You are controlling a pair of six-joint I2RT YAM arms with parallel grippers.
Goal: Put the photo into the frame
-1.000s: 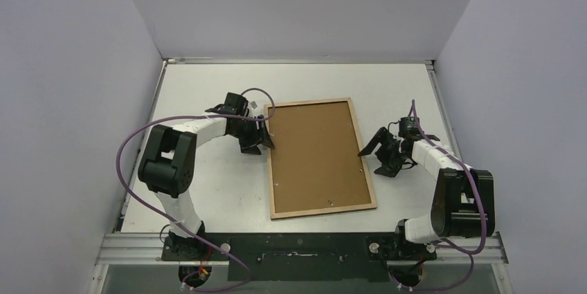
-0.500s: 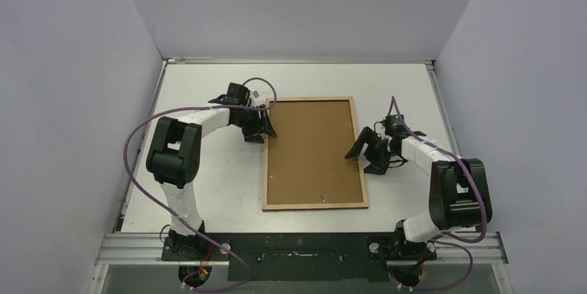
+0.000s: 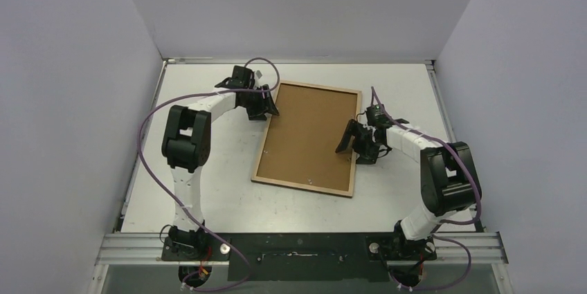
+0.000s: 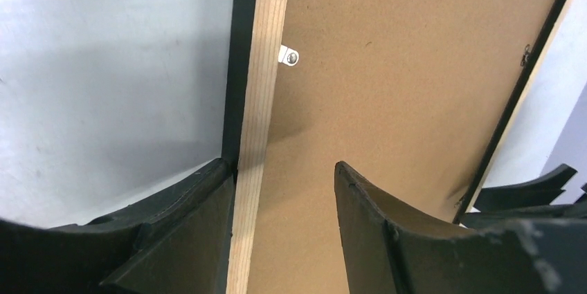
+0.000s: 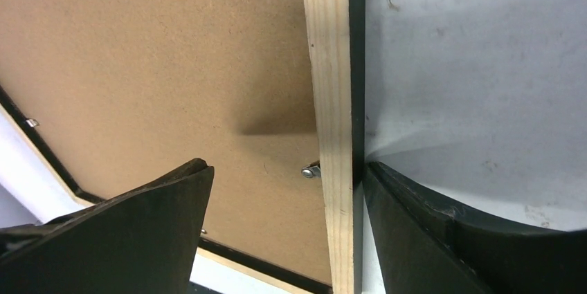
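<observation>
Top view: the frame (image 3: 302,187) lies back-up and skewed on the table (image 3: 208,183), with the brown backing board (image 3: 308,135) inside its rim. The left gripper (image 3: 266,106) sits at the far left rim and the right gripper (image 3: 349,143) at the right rim. Left wrist view: jaws spread, straddling the wooden rim (image 4: 266,66). One finger (image 4: 201,204) touches the black outer edge, the other stands over the board. Nothing is clamped. Right wrist view: jaws wide apart across the rim (image 5: 329,66), outer finger (image 5: 415,218) against the black edge. Nothing is clamped.

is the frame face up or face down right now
Face down: the frame shows its light wood back, with the brown backing board on top.
</observation>
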